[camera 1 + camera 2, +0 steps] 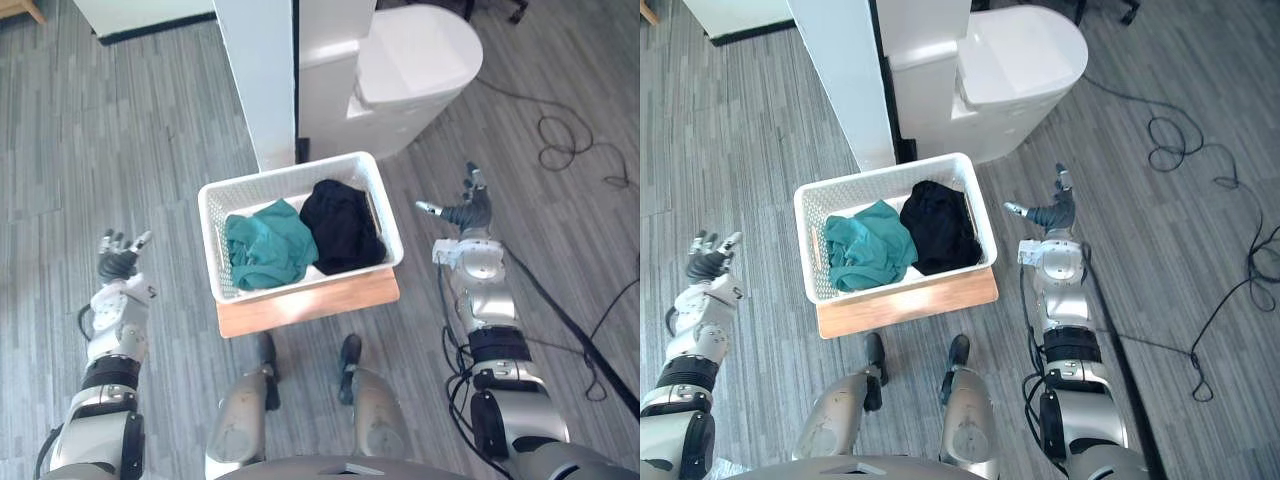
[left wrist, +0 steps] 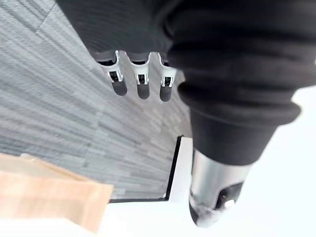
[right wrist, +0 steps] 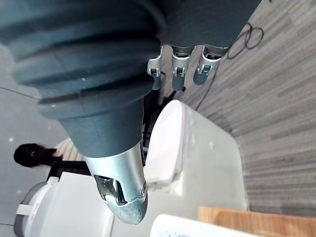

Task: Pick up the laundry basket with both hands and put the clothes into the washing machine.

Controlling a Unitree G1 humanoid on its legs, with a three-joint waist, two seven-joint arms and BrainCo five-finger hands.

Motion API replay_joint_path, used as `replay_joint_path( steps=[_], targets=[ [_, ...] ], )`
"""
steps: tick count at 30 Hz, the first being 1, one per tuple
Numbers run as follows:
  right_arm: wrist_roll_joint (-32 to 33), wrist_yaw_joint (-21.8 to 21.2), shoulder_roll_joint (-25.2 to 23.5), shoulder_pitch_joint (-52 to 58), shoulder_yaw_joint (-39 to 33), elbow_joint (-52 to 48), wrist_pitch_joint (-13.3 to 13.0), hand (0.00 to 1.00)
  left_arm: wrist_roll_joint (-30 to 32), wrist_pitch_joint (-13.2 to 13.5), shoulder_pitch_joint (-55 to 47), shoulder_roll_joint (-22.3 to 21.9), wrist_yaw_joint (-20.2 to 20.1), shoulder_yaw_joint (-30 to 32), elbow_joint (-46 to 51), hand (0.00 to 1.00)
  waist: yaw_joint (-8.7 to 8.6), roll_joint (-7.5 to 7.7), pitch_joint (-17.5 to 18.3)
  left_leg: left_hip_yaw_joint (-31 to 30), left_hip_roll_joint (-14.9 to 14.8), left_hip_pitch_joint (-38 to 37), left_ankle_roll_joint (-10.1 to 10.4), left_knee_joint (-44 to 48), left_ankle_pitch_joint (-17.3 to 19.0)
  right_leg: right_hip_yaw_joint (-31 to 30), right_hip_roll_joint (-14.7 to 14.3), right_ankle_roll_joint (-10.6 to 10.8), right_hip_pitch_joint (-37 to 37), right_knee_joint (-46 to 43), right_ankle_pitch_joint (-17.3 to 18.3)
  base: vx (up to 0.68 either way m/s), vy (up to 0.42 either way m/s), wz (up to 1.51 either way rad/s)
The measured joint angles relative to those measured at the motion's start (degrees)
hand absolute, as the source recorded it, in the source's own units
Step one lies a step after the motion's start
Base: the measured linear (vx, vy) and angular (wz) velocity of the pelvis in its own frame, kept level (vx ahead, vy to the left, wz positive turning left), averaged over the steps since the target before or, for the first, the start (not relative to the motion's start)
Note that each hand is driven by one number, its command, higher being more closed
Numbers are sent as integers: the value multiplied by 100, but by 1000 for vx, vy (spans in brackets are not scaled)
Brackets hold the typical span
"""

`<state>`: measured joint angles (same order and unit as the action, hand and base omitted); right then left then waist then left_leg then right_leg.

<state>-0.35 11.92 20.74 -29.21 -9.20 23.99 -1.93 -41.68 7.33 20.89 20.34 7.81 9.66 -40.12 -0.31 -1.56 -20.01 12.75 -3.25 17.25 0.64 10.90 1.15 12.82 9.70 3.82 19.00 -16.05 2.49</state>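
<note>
A white laundry basket sits on a wooden table before me. Inside lie a teal garment and a black garment. The white washing machine stands just beyond the basket, its lid down. My left hand hangs open over the floor well left of the basket, holding nothing. To the right of the basket my right hand is open too, a short gap from the basket's right wall. Its fingers point toward the machine.
A white pillar or panel rises just behind the basket's left half. Black cables lie on the grey plank floor at the right. A wooden furniture corner shows at the far left.
</note>
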Motion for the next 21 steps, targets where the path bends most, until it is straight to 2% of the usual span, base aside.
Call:
replay_joint_path(
  steps=[2,6,8,13,16,17,21],
  targets=[
    [-53,106,94,-64,-7,-4,87,0,-198,0,-31,-146,-32,-154,19,0,19,-38,-57,13,-6,76,0,17,-1,-24,3,-1,105,-61,0,-16,3,-1],
    [-690,241,225,-236,-46,-9,336,0,-458,-2,-276,-633,-49,-593,318,0,18,-196,-176,20,-13,259,-4,69,-5,-39,12,-13,295,-125,-8,0,0,0],
    [-690,326,235,-326,-52,-10,369,0,-605,-1,-433,-797,-40,-674,514,0,19,-275,-227,32,-12,276,-3,46,-21,-46,13,-18,324,-129,-12,8,6,-2],
    [-684,354,236,-395,-4,-15,433,0,-781,9,-616,-807,23,-752,797,0,80,-317,-248,91,26,268,13,-262,-203,-83,22,-37,489,-144,-24,22,-1,-1],
    [-718,343,240,-539,150,-14,461,0,-815,5,-584,-809,26,-755,797,0,52,-385,-283,99,66,239,17,-438,-315,-77,48,-43,540,-157,-29,7,2,1],
    [-905,340,241,-613,243,-14,466,0,-851,6,-514,-806,59,-749,797,0,52,-425,-304,100,76,228,23,-483,-346,-78,59,-43,562,-180,-29,0,0,0],
    [-916,343,241,-878,317,-35,467,0,-990,15,-140,-793,189,-721,737,0,48,-488,-335,130,159,223,60,-803,-561,-84,137,-56,772,-336,-14,-11,2,4]
  ],
)
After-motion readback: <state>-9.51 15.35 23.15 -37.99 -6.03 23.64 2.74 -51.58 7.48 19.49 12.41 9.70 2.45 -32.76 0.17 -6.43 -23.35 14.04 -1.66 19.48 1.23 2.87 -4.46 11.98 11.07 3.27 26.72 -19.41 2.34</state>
